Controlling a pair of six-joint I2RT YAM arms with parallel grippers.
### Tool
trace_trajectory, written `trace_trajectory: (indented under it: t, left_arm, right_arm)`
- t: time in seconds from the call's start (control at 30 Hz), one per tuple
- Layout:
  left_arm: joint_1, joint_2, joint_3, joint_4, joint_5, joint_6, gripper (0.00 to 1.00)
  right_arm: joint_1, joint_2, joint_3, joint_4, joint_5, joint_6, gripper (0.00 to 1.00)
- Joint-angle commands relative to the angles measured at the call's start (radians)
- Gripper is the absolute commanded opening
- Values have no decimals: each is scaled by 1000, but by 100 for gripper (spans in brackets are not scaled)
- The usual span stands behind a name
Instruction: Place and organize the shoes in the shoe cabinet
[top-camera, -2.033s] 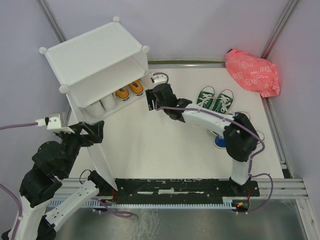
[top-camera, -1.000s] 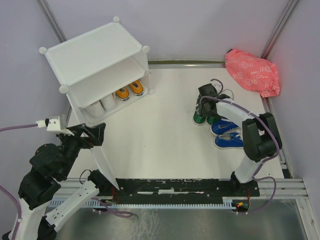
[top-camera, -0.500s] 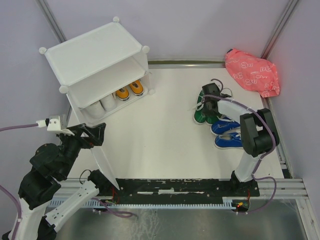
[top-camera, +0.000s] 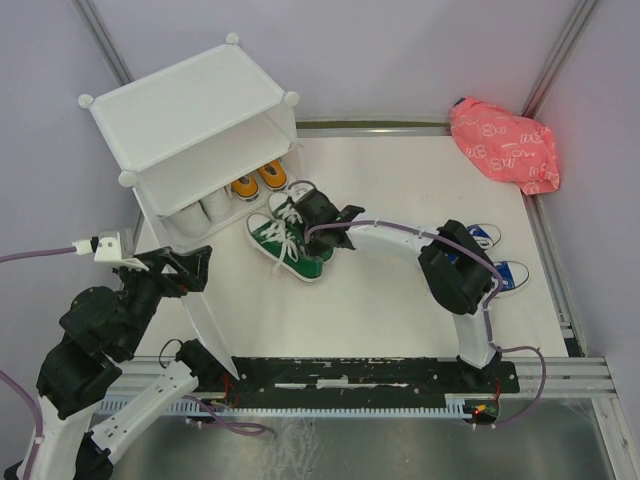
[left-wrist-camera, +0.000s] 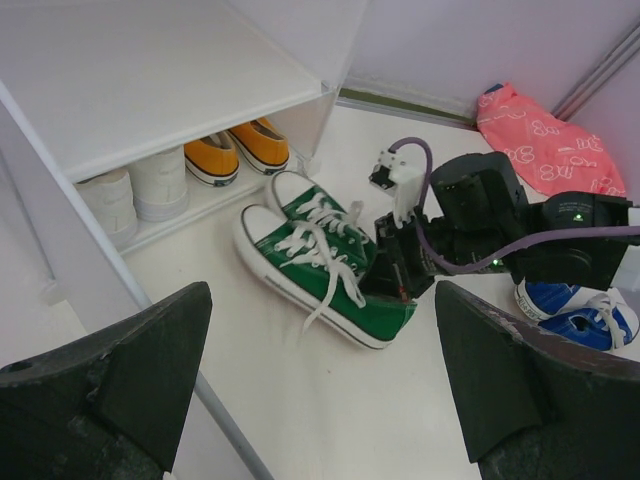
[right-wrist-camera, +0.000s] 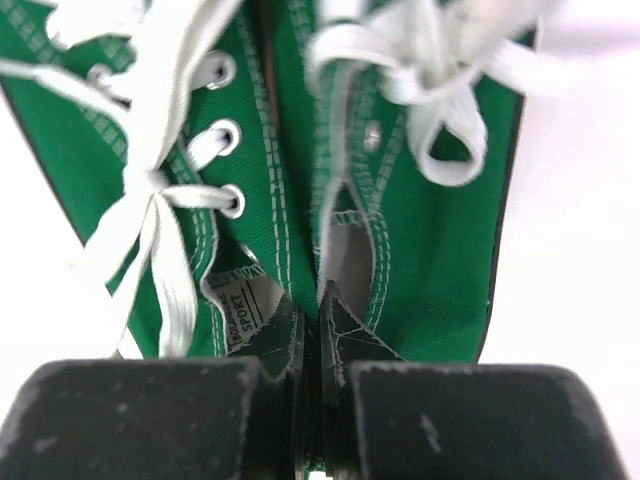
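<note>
Your right claw has swung left across the table, and the green pair has come with it, away from the blue pair and over to the front of the cabinet. The left arm has not shifted.

On the right wrist view, the claw is pressed nearly together, its fingers pinching the two inner heel collars of the green pair against each other, so both shoes hang on one grip. The shoes lie side by side, heels at the claw, toes towards the cabinet's open front. You cannot tell whether their soles touch the table or hover just over it.

Just beyond the green toes, the orange pair and the white pair sit next to each other in the lower compartment, under the inner shelf, orange nearer the right-hand wall. The blue pair stays well apart on the right side of the table, partly behind the right arm. A pink bag lies in the far right corner.

Your left claw hangs near the cabinet's front left corner, spread wide. Its wrist view shows both fingers far apart with nothing between them, looking out on the green pair.
</note>
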Motion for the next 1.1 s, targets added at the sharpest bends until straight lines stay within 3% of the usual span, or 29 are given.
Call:
trace_trajectory:
  t: [0.0,0.03,0.07,0.13,0.23,0.6,1.07]
  left_arm:
    - [2,15,7,-102,14,-25,99]
    - [2,15,7,-103,14,-24,99]
    - [2,15,8,-105,13,-22,99]
    - [1,17,8,-109,10,-21,99]
    - [2,21,5,-106,11,-18,99]
    - [2,26,-6,-89,26,-21,99]
    - [2,15,-9,-113,8,-33,99]
  right_arm:
    - [19,33,128,63,-2,-6,2]
    - [28,45,136,55,-1,-11,2]
    - [37,49,137,47,9,-15,11]
    - [48,35,113,47,41,-21,38]
    - [53,2,74,49,58,-46,56]
    - [96,-84,70,31,-51,-194,66]
    - [96,29,98,27,-129,-257,66]
